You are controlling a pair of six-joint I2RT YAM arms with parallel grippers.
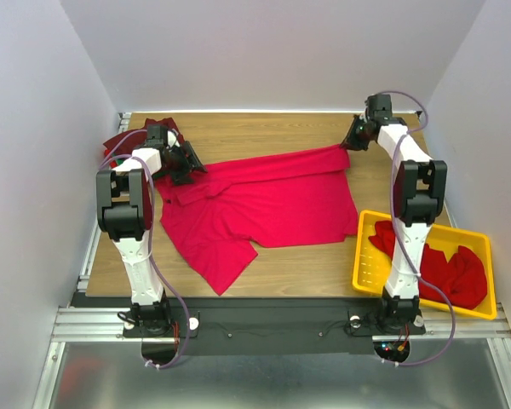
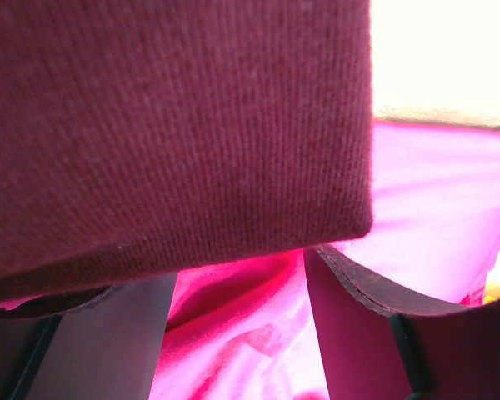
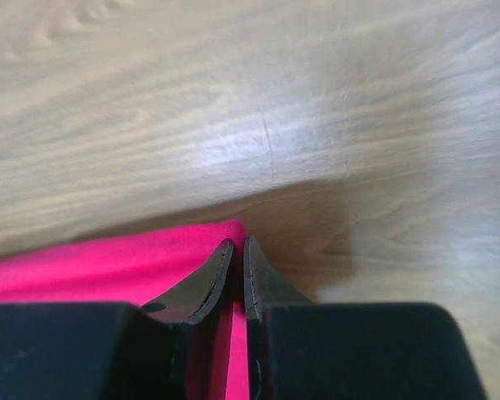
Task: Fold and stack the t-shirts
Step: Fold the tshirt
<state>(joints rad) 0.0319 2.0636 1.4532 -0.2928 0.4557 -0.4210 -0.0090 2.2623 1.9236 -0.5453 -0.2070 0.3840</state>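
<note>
A bright crimson red short-sleeved cloth t-shirt point(image 1: 264, 209) lies spread flat just left of the yellow plastic slotted tray point(image 1: 360, 256), its hem side nearly touching the tray's left wall. The right gripper point(image 1: 349, 143) sits beyond the tray at the shirt's far right corner. In the right wrist view its fingers point(image 3: 212, 279) are pressed together, with the thin crimson edge point(image 3: 83, 267) pinched between them.

The left gripper point(image 1: 187, 166) rests on the shirt's far left corner, well away from the tray. Its fingers point(image 2: 358, 308) stand apart with crimson cloth point(image 2: 233, 333) in the gap, and their tips are hidden under a dark maroon knitted fold point(image 2: 167, 125). More crumpled red shirts point(image 1: 456, 273) lie inside the tray.
</note>
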